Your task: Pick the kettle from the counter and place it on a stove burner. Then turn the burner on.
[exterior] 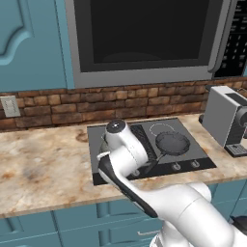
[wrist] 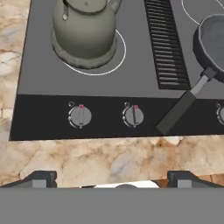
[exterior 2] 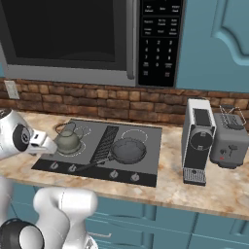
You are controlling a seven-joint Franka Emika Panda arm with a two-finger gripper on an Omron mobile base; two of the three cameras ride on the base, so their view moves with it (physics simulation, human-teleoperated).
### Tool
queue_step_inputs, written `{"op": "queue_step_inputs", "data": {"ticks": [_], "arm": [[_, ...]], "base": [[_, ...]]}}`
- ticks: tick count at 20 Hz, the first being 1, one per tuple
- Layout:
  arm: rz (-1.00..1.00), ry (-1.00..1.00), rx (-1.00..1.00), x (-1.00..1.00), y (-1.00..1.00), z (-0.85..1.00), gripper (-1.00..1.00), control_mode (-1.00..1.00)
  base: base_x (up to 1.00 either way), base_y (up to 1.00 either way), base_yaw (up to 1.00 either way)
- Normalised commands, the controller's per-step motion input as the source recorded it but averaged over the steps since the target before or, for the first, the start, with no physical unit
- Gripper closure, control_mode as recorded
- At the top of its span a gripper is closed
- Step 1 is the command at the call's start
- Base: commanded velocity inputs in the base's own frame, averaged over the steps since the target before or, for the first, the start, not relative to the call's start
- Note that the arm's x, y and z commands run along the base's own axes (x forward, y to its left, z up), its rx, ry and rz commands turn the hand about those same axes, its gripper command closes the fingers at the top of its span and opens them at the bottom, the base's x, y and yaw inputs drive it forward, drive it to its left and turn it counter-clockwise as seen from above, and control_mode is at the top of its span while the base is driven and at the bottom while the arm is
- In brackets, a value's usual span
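With the kettle (wrist: 85, 30) already sitting on the stove burner (wrist: 119, 52) near the cooktop's front left corner, the gripper (wrist: 111, 179) is hovering over the counter (wrist: 100, 157) with fingers spread wide and nothing between them. To turn the burner on, it should be lining up squarely on the leftmost knob (wrist: 80, 116) along the front edge, avoiding the pan handle (wrist: 181, 109).

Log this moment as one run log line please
kettle: on stove burner | hand: open, holding nothing, facing knobs | pan: right burner | burner not yet turned on
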Motion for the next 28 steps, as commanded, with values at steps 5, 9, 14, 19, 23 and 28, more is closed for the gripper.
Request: {"op": "queue_step_inputs", "data": {"ticks": [5, 9, 14, 19, 23, 28], "arm": [[0.02, 0.0, 0.03, 0.31, 0.0, -0.3, -1.0, -1.0], [0.02, 0.0, 0.04, 0.38, 0.04, -0.38, -1.0, -1.0], [0.02, 0.0, 0.04, 0.29, 0.14, -0.48, -1.0, -1.0], [0.05, 0.05, 0.01, 0.07, 0.14, -0.41, -1.0, -1.0], [0.0, 0.01, 0.0, 0.05, 0.01, -0.14, -1.0, -1.0], [0.0, 0.0, 0.0, 0.16, 0.0, -0.16, -1.0, -1.0]], "base": [[0.0, 0.0, 0.0], [0.0, 0.0, 0.0], [0.0, 0.0, 0.0], [0.0, 0.0, 0.0], [0.0, 0.0, 0.0], [0.0, 0.0, 0.0]]}}
